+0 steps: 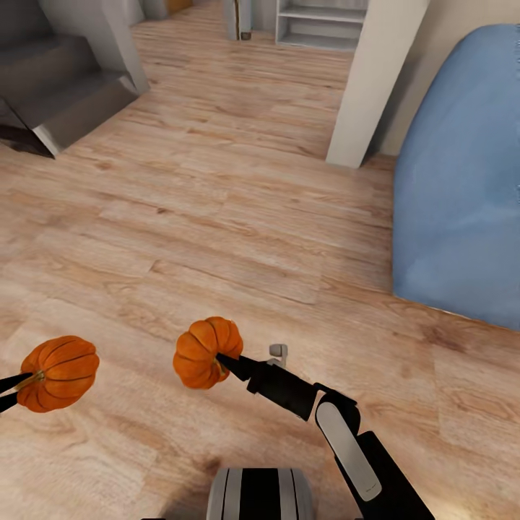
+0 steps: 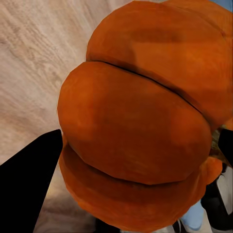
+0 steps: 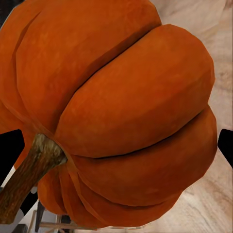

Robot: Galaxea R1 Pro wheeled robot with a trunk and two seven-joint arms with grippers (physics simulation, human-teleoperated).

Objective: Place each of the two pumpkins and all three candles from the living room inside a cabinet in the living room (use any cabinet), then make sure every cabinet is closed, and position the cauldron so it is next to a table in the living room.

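I carry two bright orange ribbed pumpkins above the wood floor. My left gripper (image 1: 16, 383), at the head view's lower left edge, is shut on one pumpkin (image 1: 59, 373); up close that pumpkin (image 2: 141, 121) sits between black fingers (image 2: 29, 179). My right gripper (image 1: 225, 361) is shut on the other pumpkin (image 1: 206, 352), whose brown stem (image 3: 29, 174) shows in the right wrist view beside its body (image 3: 126, 111). Candles, cabinet, cauldron and table are out of view.
A large blue rounded seat (image 1: 462, 180) stands at the right. A white pillar (image 1: 375, 79) rises ahead, grey stairs (image 1: 58, 79) at the far left, white shelves (image 1: 321, 22) at the back. Open wood floor (image 1: 217, 202) lies ahead.
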